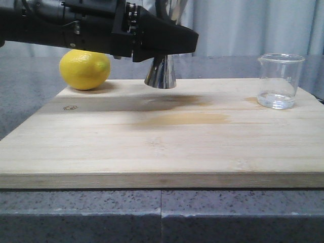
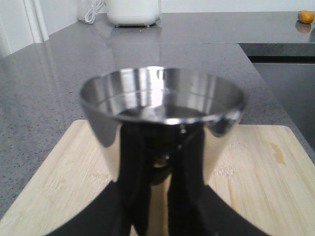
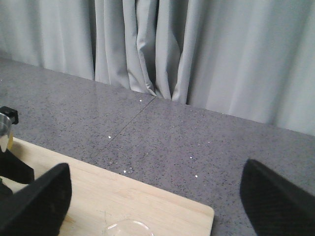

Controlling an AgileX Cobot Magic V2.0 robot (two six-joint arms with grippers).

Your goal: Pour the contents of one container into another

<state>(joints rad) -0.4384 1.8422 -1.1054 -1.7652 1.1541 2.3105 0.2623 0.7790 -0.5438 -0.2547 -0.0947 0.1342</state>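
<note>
While we count across the front view, we find one wooden board, one lemon at upper left, one steel jigger at upper centre and one glass beaker at upper right, well apart from the jigger. Our left gripper is pinching the jigger at its narrow waist, one black finger on each side, the cup's open mouth filling the middle of the left wrist view. Our right gripper is spread wide, its two fingertips at the lower corners of the right wrist view, with the beaker's rim just showing at the bottom edge between them.
</note>
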